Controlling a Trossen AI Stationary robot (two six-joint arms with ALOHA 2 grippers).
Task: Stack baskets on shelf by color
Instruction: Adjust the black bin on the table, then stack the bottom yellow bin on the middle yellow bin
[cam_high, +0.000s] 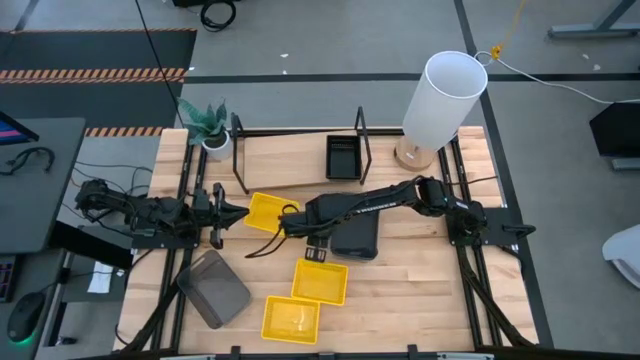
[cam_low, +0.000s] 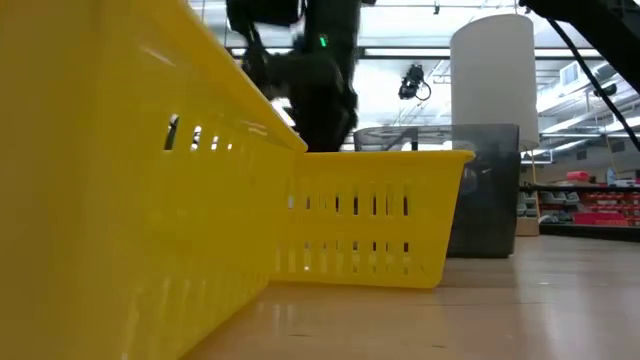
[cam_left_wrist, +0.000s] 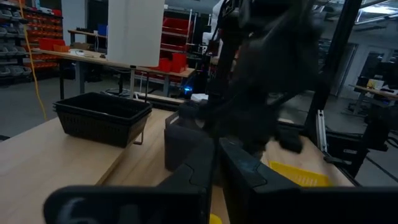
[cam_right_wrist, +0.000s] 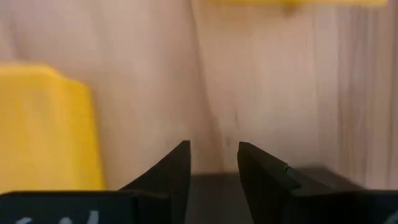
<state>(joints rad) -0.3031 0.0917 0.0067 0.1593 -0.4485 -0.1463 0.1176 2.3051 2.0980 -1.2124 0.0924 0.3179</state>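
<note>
While white lamp (cam_high: 443, 98) flanks shelf (cam_high: 300, 160), plant (cam_high: 207, 124) opposite.

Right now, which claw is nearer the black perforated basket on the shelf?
The right claw. It sits in front of the black basket and a little toward the left side. The left claw is farther out, beyond the yellow basket.

A wooden table (cam_high: 420, 285) carries yellow baskets (cam_high: 320, 281), grey baskets (cam_high: 214, 288), and a lamp (cam_high: 440, 98).
</note>
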